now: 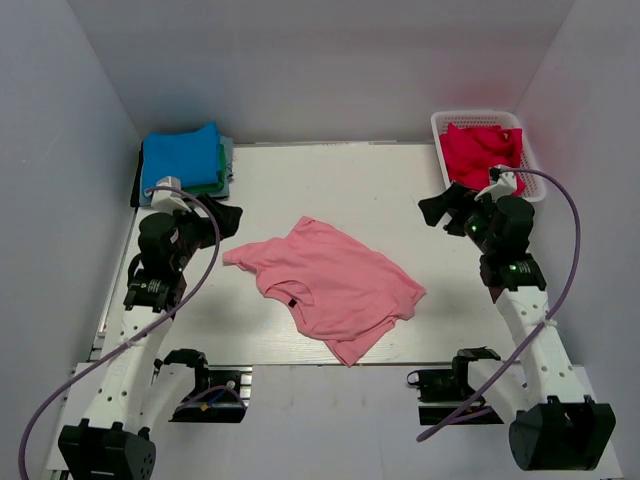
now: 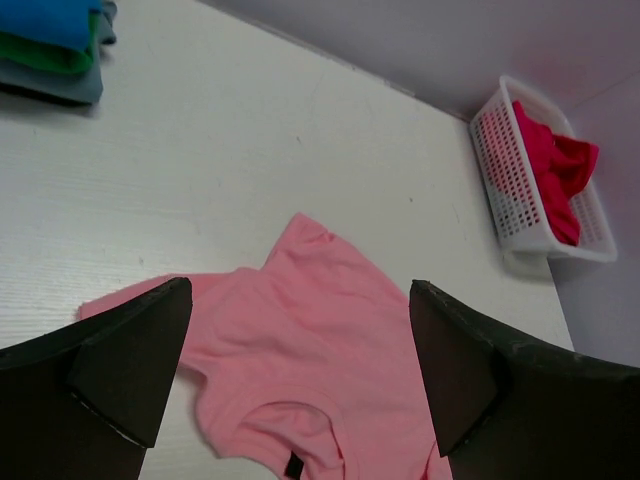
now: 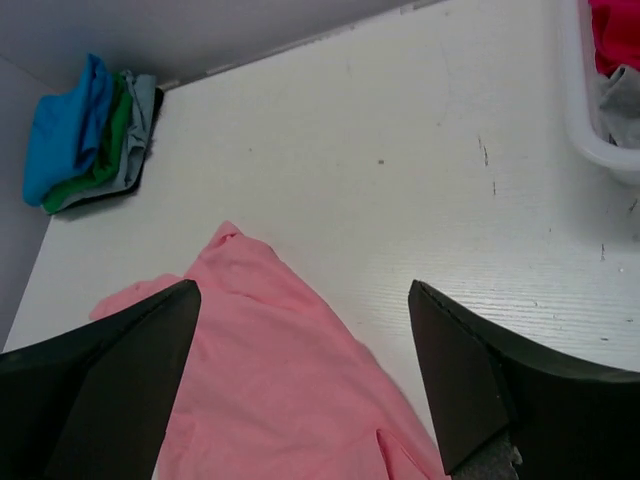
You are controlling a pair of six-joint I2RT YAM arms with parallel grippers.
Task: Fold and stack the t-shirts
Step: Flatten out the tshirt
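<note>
The t-shirts sit in three spots on the table (image 1: 300,180). In the far left corner is a folded pile with the blue t-shirt (image 1: 180,158) on top and the green t-shirt (image 3: 108,148) under it; the greyish and dark layers below are too thin to identify. Just in front of the pile the left gripper (image 1: 225,216) hovers with its jaws wide apart, holding nothing. In the middle the pink t-shirt (image 1: 335,285) lies unfolded, askew and rumpled, one sleeve pointing left. It looks like light, limp cotton that will sag, drag and bunch rather than keep a shape, so a pinch at a shoulder seam and another at a hem corner, one for each gripper, seems the surest hold. Its other sleeve sticks out toward the front. To its right the right gripper (image 1: 437,205) hangs equally open and empty. At the far right the basket (image 1: 476,116) holds the crumpled red t-shirt (image 1: 482,150); a grey cloth (image 3: 622,100) shows beside it, cut off, and how many garments lie there cannot be told.
</note>
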